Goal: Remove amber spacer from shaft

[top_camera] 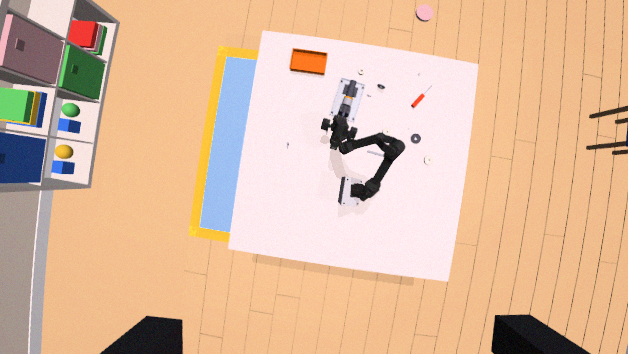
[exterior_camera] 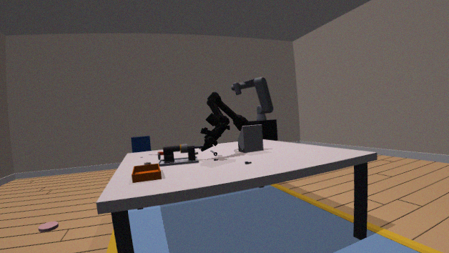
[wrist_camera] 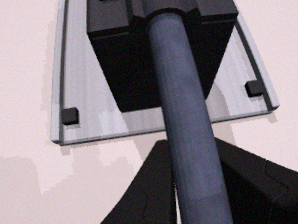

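Observation:
The fixture stands on a grey baseplate (top_camera: 358,106) (exterior_camera: 179,162) (wrist_camera: 80,106). The big dark housing block (top_camera: 351,89) (exterior_camera: 168,153) is at its far end. An amber spacer (top_camera: 347,101) (exterior_camera: 184,146) sits on the shaft, between the housing and the smaller dark support block (exterior_camera: 191,153) (wrist_camera: 127,50). The blue-grey shaft (wrist_camera: 182,116) (exterior_camera: 198,146) runs through the support block toward me. My gripper (top_camera: 340,123) (exterior_camera: 206,146) (wrist_camera: 181,146) is shut on the shaft's free end, just outside the support block. Any other spacers are hidden from me.
An orange tray (top_camera: 308,61) (exterior_camera: 146,172) lies near the table's corner, beyond the fixture. A red screwdriver (top_camera: 420,98) and loose washers (top_camera: 415,138) (top_camera: 428,160) lie to the right. The arm's grey base block (top_camera: 344,190) (exterior_camera: 250,139) stands behind the gripper.

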{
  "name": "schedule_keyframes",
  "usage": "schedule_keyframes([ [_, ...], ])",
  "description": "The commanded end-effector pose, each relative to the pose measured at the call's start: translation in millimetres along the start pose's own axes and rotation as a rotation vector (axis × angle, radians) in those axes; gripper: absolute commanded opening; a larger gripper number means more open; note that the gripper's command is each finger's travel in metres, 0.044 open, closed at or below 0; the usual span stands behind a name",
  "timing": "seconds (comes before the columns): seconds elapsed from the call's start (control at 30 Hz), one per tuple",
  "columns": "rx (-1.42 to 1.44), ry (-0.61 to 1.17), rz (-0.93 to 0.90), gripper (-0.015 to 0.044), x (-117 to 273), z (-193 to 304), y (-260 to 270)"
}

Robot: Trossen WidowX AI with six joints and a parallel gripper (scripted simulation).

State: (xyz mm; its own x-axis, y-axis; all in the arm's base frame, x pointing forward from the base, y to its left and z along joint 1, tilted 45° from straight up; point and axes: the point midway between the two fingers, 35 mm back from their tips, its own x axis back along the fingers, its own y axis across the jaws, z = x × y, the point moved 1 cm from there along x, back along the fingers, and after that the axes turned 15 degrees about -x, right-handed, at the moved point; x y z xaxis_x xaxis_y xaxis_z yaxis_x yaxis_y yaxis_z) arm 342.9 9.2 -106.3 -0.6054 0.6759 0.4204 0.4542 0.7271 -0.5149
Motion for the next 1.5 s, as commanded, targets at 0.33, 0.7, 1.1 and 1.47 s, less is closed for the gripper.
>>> schedule_keyframes([
  [0.33, 0.0, -0.001, 0.003, 0.0, 1.9, 1.5, -1.0],
  [0.7, 0.0, -0.001, 0.003, 0.0, 2.6, 2.2, -1.2],
  [1.1, 0.0, -0.001, 0.003, 0.0, 3.5, 3.1, -1.4],
  [1.47, 0.0, -0.001, 0.003, 0.0, 4.2, 3.8, -1.6],
])
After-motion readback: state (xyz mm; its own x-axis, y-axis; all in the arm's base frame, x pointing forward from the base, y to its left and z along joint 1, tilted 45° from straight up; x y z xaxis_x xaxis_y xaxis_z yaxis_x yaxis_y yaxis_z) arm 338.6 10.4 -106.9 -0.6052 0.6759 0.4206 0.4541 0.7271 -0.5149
